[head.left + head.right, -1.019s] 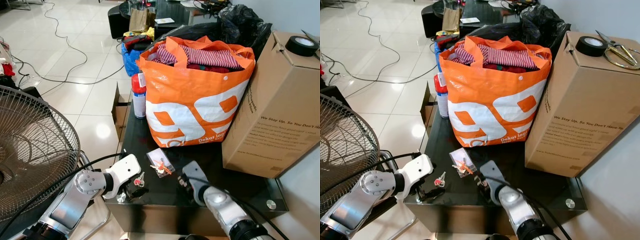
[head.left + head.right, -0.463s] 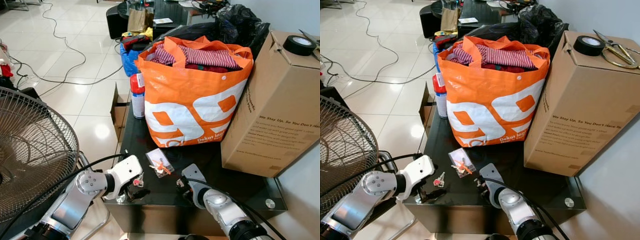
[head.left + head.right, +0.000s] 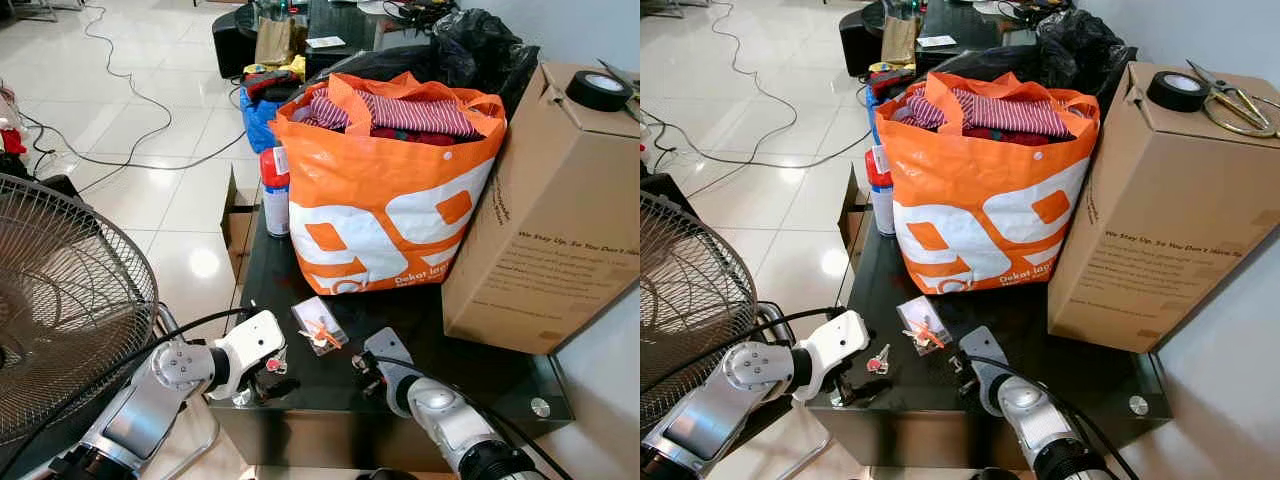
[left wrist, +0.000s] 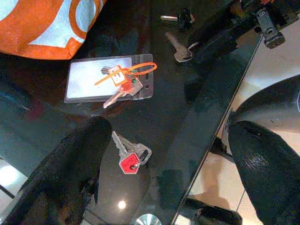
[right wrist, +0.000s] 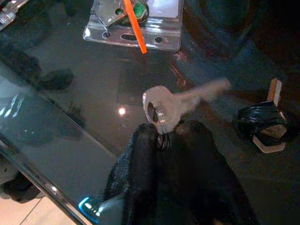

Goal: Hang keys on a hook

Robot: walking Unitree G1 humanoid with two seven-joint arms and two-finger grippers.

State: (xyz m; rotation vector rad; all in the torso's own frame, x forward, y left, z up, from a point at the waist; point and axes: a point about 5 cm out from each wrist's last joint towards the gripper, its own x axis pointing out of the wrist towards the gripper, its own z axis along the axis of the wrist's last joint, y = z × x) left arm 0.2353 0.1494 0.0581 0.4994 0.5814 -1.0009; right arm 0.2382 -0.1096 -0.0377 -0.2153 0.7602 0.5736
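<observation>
Keys with a red tag [image 4: 130, 158] lie flat on the black glass table [image 3: 470, 365], near its front edge, between the left gripper's [image 4: 164, 173] two widely spread fingers; blades point away from the edge, toward the clear badge sleeve [image 4: 108, 84] with the orange tie. Left gripper holds nothing. Further right, the right gripper [image 5: 169, 136] is pinched on the ring of a single silver key [image 5: 180, 101], its blade lying flat and pointing away. No hook visible.
</observation>
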